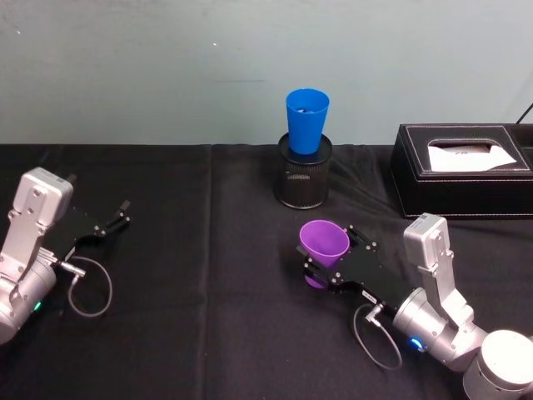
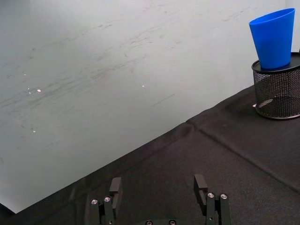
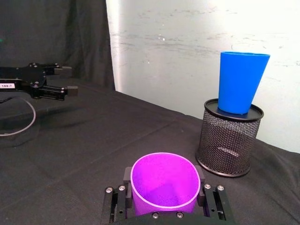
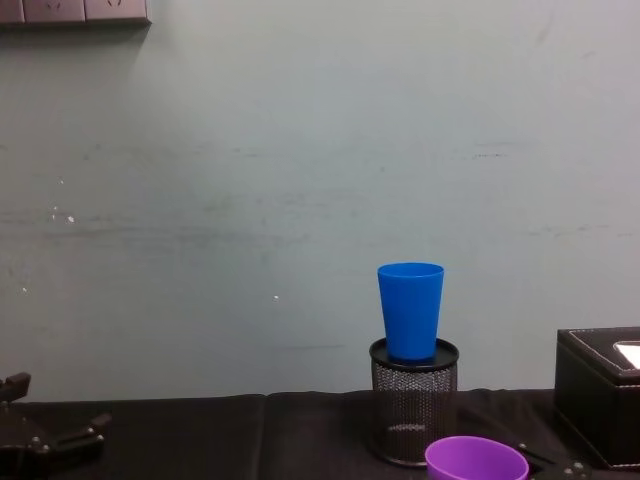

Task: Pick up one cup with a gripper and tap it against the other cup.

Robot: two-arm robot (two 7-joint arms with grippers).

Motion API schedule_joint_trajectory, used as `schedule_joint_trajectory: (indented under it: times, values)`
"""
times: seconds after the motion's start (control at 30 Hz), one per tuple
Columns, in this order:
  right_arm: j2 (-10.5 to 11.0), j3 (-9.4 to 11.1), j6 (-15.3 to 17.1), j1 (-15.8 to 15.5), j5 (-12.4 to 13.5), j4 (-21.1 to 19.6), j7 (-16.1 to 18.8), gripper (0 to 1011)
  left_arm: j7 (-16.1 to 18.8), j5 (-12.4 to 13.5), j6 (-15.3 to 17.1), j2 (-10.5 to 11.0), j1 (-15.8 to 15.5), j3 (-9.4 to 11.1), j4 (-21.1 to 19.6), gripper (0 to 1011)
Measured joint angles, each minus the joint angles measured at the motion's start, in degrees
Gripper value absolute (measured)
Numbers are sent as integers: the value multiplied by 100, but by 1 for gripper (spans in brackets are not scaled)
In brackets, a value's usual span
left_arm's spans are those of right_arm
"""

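Note:
My right gripper (image 1: 330, 252) is shut on the purple cup (image 1: 324, 242), one finger on each side of it. The cup is held upright at the black cloth, its open mouth facing up. In the right wrist view the purple cup (image 3: 164, 183) sits between the fingers (image 3: 127, 177) of the gripper (image 3: 164, 190). The blue cup (image 1: 306, 121) stands upright on an upturned black mesh pen holder (image 1: 304, 177), behind and slightly left of the purple cup. The blue cup (image 4: 410, 310) rises above the purple cup's rim (image 4: 476, 458). My left gripper (image 2: 157, 187) rests open at the table's left (image 1: 119, 215).
A black tissue box (image 1: 462, 171) stands at the back right, close to the right arm. A black cloth (image 1: 208, 275) covers the table, with a pale wall behind. Cables loop beside both arms.

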Motion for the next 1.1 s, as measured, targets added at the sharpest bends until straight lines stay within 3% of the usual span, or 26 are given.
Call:
schedule_joint_trajectory:
  times: [0.5, 0.83, 0.93, 1.1]
  values:
    - [-14, 6, -18, 21, 2, 50, 20, 749, 0, 0, 0, 0, 0, 0, 0, 1000]
    - [-10, 2, -18, 18, 3, 43, 20, 1002, 0, 0, 0, 0, 0, 0, 0, 1000]
    - [-2, 7, -36, -3, 3, -2, 12, 1002, 0, 0, 0, 0, 0, 0, 0, 1000]
    - [39, 130, -171, -198, 57, -489, -55, 1002, 0, 0, 0, 0, 0, 0, 0, 1000]
